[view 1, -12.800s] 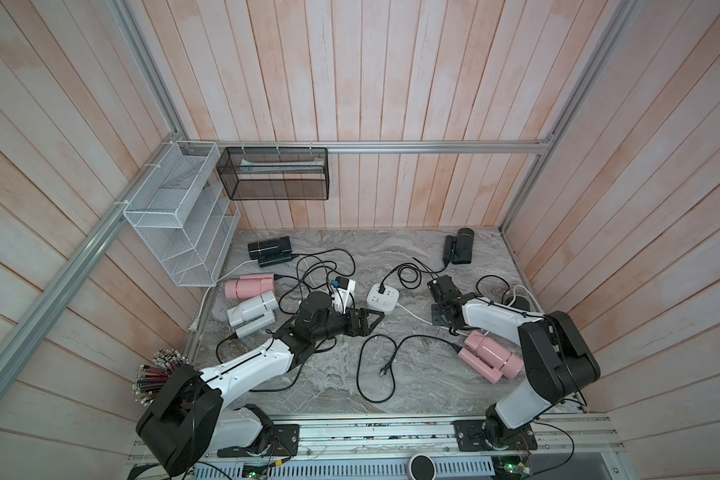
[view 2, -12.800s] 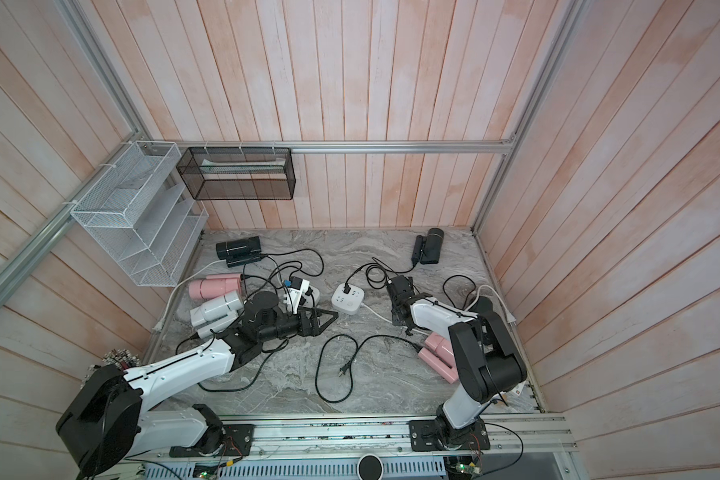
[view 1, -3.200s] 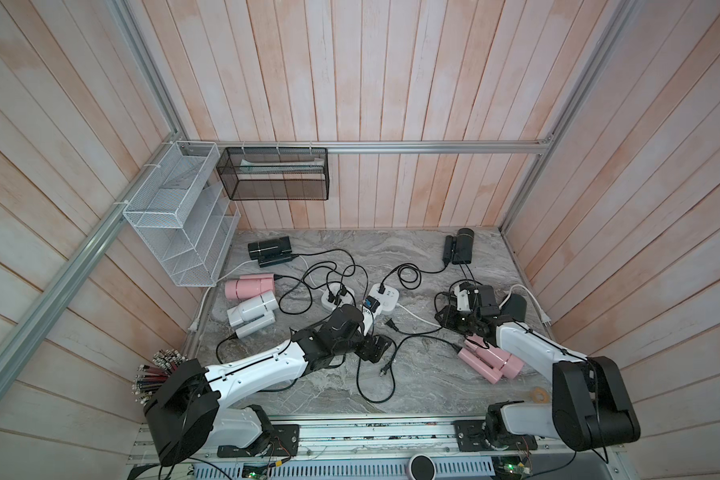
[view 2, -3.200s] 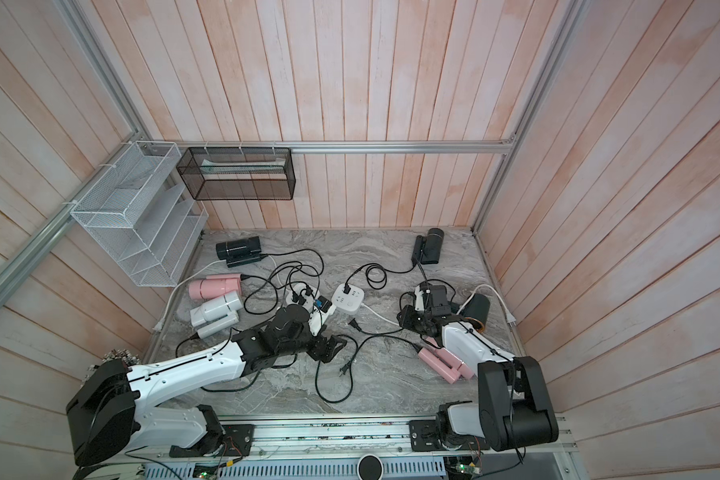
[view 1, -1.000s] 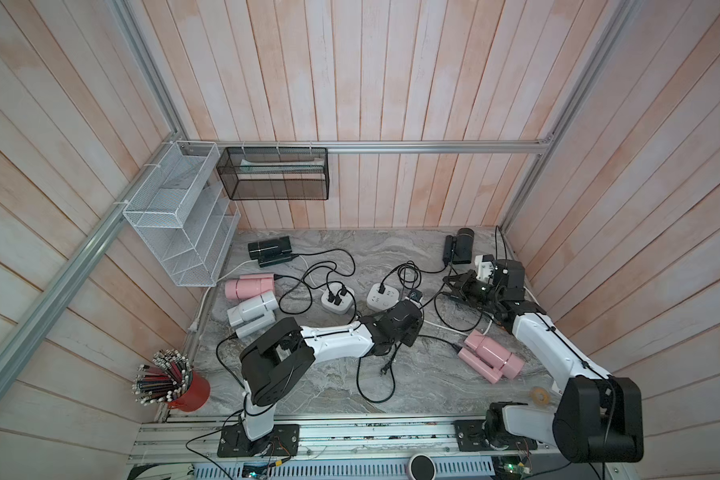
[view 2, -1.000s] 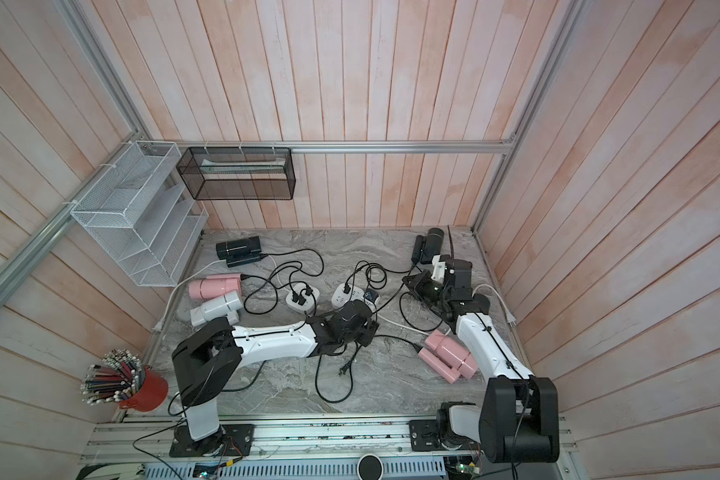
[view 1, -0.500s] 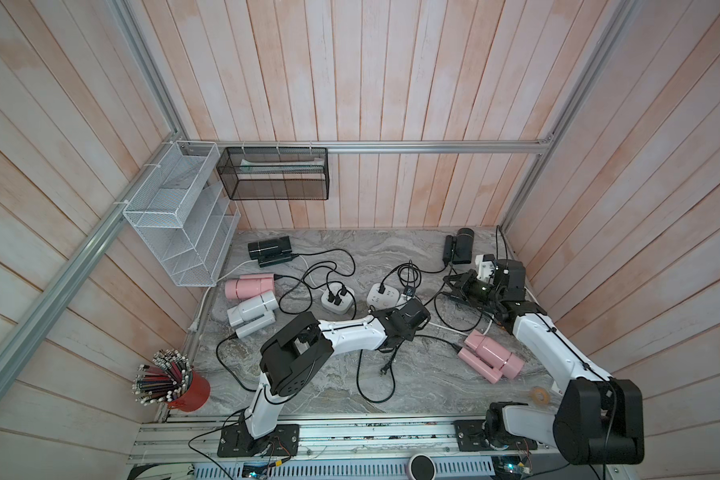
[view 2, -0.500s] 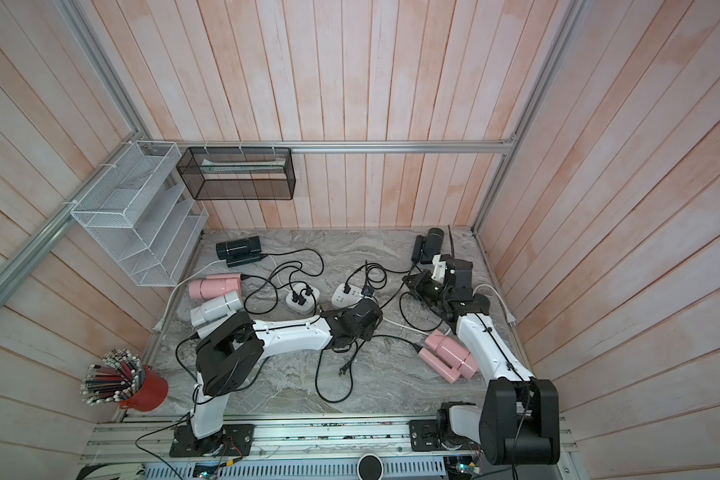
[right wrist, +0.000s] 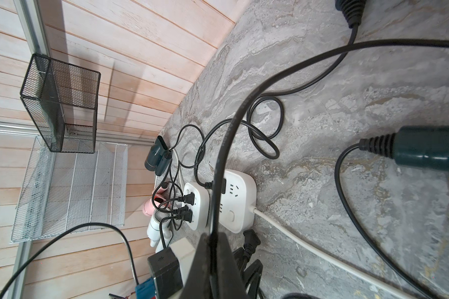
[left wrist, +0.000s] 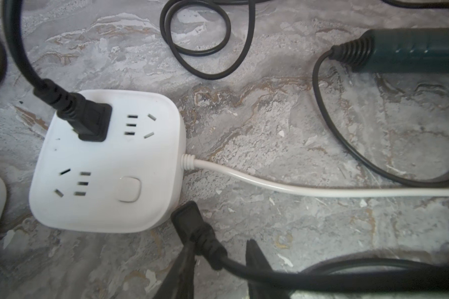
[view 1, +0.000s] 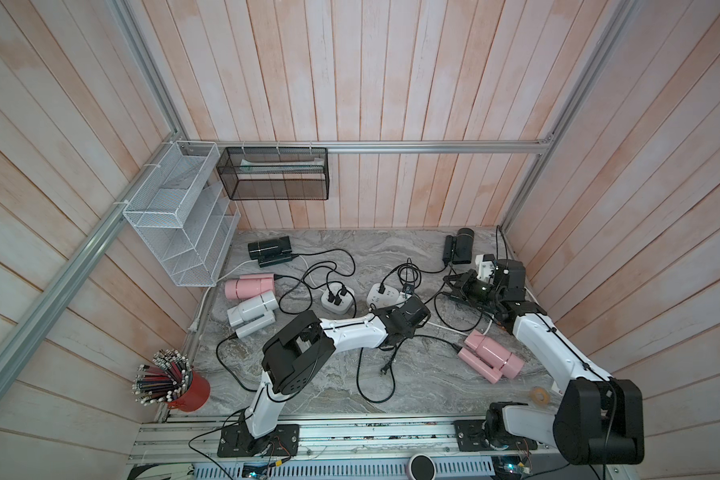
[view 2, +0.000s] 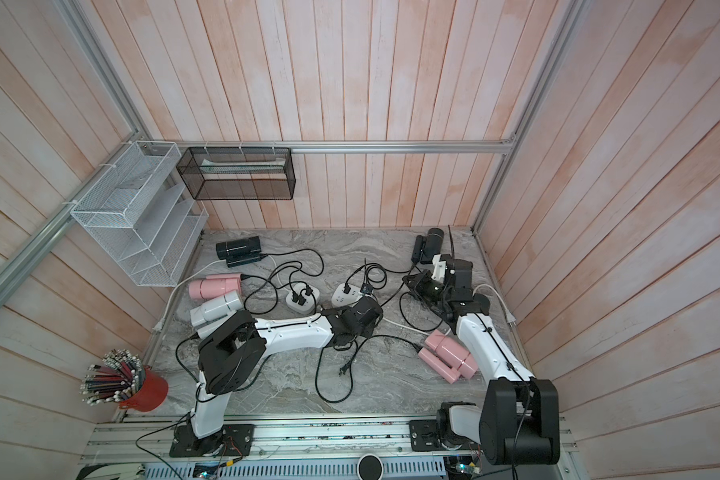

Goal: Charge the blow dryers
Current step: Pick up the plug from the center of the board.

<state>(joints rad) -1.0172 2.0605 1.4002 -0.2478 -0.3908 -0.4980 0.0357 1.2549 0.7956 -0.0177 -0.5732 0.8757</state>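
Observation:
Blow dryers lie around the marble top: a black one [view 1: 269, 249] at the back left, a pink one [view 1: 248, 286], a light grey one [view 1: 252, 309], a black one [view 1: 460, 245] at the back right and a second pink one [view 1: 489, 357]. Two white power strips sit mid-table, one [view 1: 335, 300] with several plugs, the other [left wrist: 109, 160] with one plug. My left gripper [left wrist: 219, 243] stands open beside that strip, a loose black plug [left wrist: 192, 222] and its cord between the fingers. My right gripper [right wrist: 213, 234] is shut on a black cord [right wrist: 228, 134], lifted off the table.
Black cords loop across the table, with a loose plug [view 1: 385, 368] near the front. A white cable [left wrist: 322, 190] runs from the strip. A red cup of pencils [view 1: 188, 388], a white wire rack [view 1: 184, 216], a black mesh basket [view 1: 273, 174] and a tape roll [view 1: 540, 395] stand around the edges.
My left arm's elbow has swung to the right while its gripper stayed by the power strip. The right arm holds its place with the cord.

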